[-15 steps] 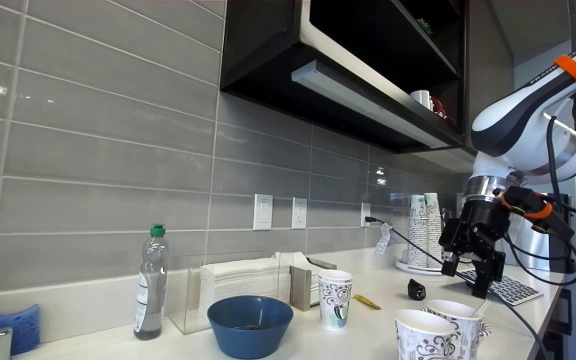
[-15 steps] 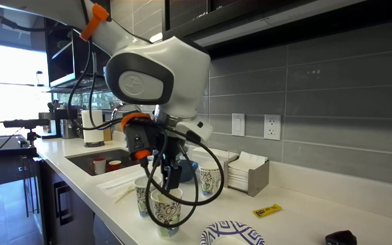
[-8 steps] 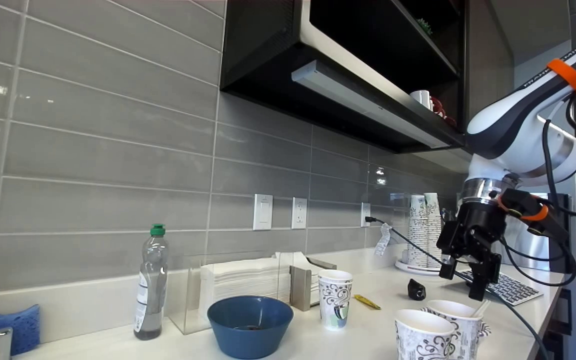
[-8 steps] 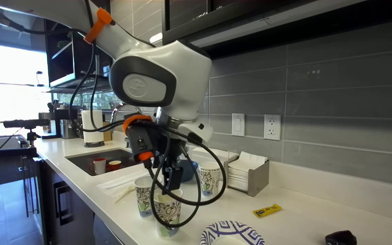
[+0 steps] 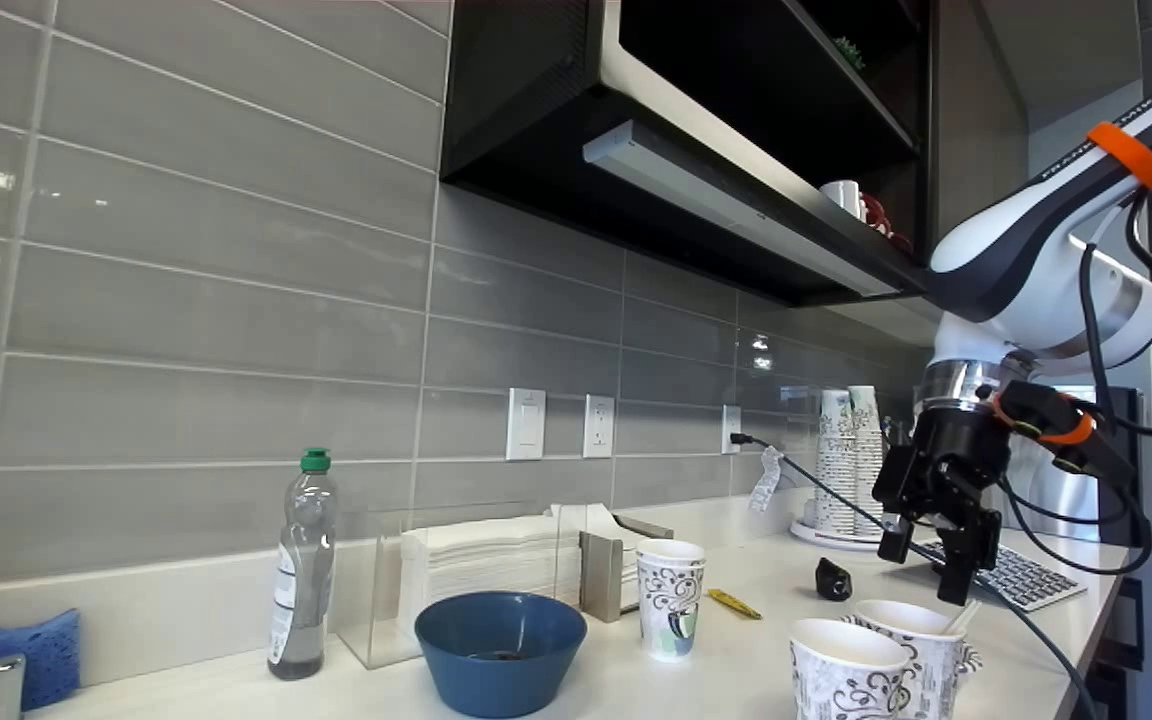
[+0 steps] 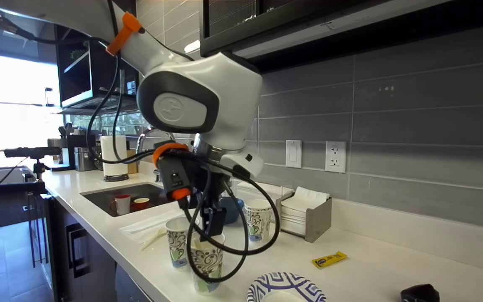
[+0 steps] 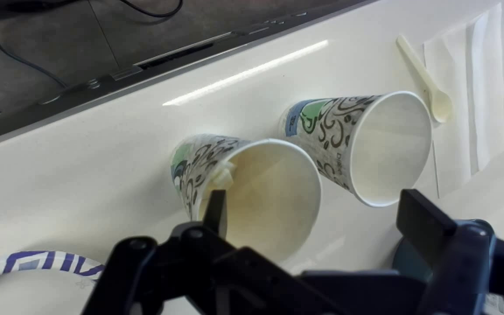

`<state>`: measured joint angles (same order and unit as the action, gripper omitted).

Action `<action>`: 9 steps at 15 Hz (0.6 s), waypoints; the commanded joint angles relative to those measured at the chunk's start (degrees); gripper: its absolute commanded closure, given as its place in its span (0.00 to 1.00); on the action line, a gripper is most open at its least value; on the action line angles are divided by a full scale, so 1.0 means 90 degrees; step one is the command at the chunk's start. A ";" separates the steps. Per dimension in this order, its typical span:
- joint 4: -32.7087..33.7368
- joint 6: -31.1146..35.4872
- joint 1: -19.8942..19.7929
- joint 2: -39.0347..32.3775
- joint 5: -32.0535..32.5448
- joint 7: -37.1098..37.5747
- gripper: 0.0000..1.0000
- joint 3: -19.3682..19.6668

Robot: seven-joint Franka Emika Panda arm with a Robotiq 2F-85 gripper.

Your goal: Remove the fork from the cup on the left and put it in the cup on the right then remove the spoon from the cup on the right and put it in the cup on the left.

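The claw [image 7: 313, 201] stands spread wide above the bench [image 7: 103, 183], slightly lower than a second ago in both exterior views; the arm [image 5: 1056, 290] sits lower with it. On the arm, "FRANK" and "MIKA" read on either side of an orange strap [image 5: 1129, 155]. In the wrist view one finger [image 7: 216, 210] overlaps the mouth of the near cup [image 7: 204, 162]; whether its tip dips inside, I cannot tell. A pale utensil [image 7: 222, 175] leans in that cup, too little of it showing to say which kind. Just beyond stands the far cup [image 7: 333, 131], upright like the near one and printed with the same brown scrolls; small sideways letters on it seem to read "Dixie". Past it lies the spoon [image 7: 435, 91], its scoop over the edge of some white paper [image 7: 455, 144], its handle on the bench. Cups and spoon keep their places of a second ago. Apart from them, a yellow packet [image 6: 329, 260] bears print too small to read, as does the bottle [image 5: 306, 575], which stands near the blue bowl [image 5: 501, 660] farther along the bench.
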<state>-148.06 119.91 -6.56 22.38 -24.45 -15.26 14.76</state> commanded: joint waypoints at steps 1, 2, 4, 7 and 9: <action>0.0115 0.0015 -0.0038 -0.0113 0.0080 0.0035 0.00 -0.0042; 0.0108 0.0016 -0.0042 -0.0099 0.0075 0.0023 0.00 -0.0034; 0.0117 -0.0003 -0.0028 -0.0095 0.0043 0.0005 0.00 -0.0032; 0.0153 -0.0097 0.0026 -0.0109 -0.0051 -0.0058 0.00 -0.0008; 0.0170 -0.0153 0.0042 -0.0130 -0.0063 -0.0065 0.00 -0.0002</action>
<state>-147.79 119.87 -6.49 22.06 -24.40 -15.26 14.75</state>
